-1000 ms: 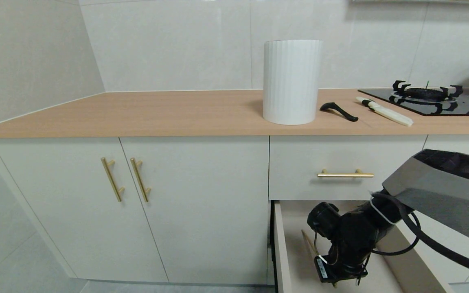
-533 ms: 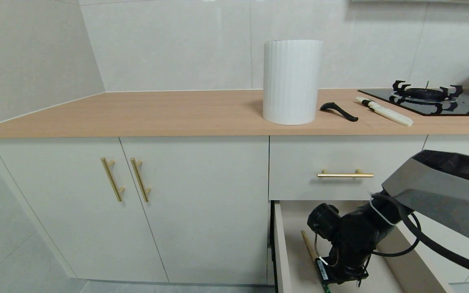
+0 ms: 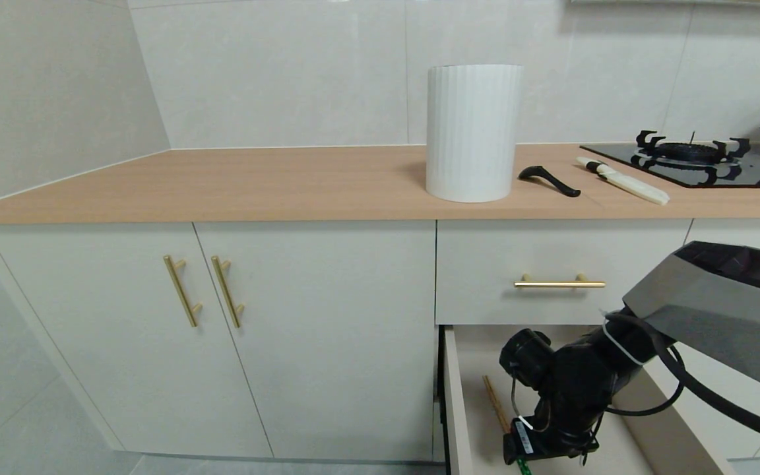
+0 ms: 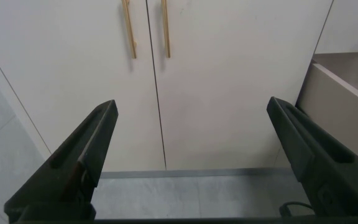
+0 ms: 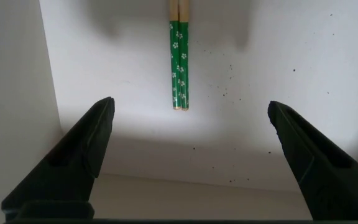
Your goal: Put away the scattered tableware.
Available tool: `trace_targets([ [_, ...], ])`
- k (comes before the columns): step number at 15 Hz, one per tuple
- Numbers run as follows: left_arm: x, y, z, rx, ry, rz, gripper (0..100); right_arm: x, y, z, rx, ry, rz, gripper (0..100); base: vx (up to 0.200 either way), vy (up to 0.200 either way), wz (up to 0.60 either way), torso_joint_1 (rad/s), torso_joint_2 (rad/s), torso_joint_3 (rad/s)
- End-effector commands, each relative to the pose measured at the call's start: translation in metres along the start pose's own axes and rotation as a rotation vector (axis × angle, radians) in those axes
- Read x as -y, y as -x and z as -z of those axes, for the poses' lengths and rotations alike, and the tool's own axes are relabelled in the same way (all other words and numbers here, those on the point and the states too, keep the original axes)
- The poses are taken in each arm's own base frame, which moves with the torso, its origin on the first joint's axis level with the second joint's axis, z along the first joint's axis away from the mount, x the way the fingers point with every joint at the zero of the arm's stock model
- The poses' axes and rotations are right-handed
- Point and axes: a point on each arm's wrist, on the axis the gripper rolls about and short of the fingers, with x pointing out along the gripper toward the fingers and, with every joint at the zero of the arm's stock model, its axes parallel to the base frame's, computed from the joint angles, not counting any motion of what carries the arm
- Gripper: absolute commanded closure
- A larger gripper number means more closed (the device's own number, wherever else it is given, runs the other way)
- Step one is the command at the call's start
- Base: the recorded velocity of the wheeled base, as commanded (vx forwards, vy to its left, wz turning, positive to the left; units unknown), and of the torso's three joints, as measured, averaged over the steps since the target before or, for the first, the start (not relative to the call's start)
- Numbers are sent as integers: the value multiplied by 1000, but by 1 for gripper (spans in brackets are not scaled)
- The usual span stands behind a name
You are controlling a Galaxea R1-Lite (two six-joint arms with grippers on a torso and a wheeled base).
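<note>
Hovering in drawer [image 3: 457, 409] with right gripper [image 5: 189, 111] spread wide, empty; chopsticks [image 5: 179, 62] flat just ahead, long axis along its reach.

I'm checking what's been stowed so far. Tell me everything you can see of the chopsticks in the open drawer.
The chopsticks are a pair lying side by side, flat on the floor of the open drawer, near one side wall. They look wooden: pale bare shafts, ends painted green with small white flowers. The right gripper hangs open over them, gripping nothing.
</note>
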Motion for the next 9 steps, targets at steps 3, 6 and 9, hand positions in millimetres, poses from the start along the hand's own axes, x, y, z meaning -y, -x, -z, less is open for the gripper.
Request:
trace_targets([
  [3, 0, 0, 0, 0, 0, 0, 0, 6, 54, 5, 115, -8, -48, 0, 0, 0, 0, 0, 0, 0],
  [6, 0, 0, 0, 0, 0, 0, 0, 26, 104, 14, 242, -36, -89, 0, 0, 0, 0, 0, 0, 0],
  [9, 0, 0, 0, 0, 0, 0, 0, 52, 153, 20, 397, -44, -111, 0, 0, 0, 0, 0, 0, 0],
])
